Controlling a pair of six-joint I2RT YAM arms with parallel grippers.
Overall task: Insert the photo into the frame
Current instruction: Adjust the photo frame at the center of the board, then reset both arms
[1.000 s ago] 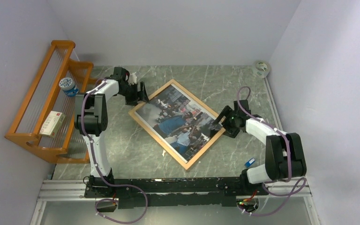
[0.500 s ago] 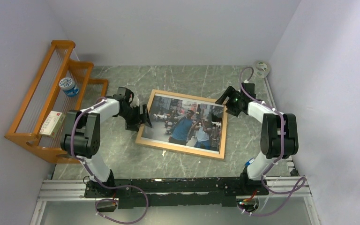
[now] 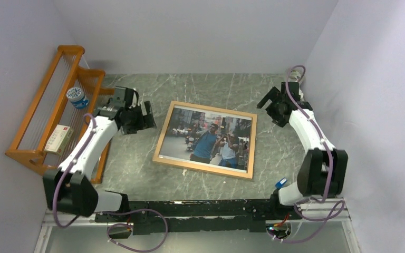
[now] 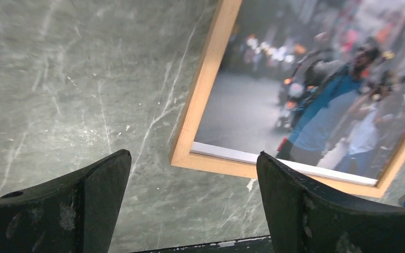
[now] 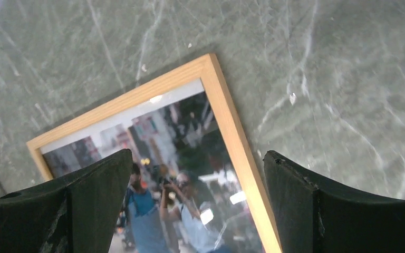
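The frame (image 3: 162, 133), thin light wood, lies flat mid-table, nearly square to the table edge. The photo (image 3: 206, 138), a glossy street scene with a man in a blue shirt, sits inside it with its white border showing. My left gripper (image 3: 148, 116) hangs open just off the frame's left side, touching nothing. In the left wrist view the frame's corner (image 4: 200, 89) and the photo (image 4: 306, 105) lie beyond the open left gripper (image 4: 192, 155). My right gripper (image 3: 269, 108) stands open beyond the far right corner. In the right wrist view, the frame (image 5: 232, 132) and photo (image 5: 179, 147) show past the empty right gripper (image 5: 198, 154).
An orange wooden rack (image 3: 52, 118) stands along the left wall, holding a small round tub (image 3: 76, 96) and a box (image 3: 59, 138). A roll of tape (image 3: 294, 77) lies in the back right corner. A small blue object (image 3: 281, 183) sits near the right arm's base.
The frame with the photo has turned from diagonal to nearly square with the table. Both grippers have come off its edges, drawn back outward and opened wider.
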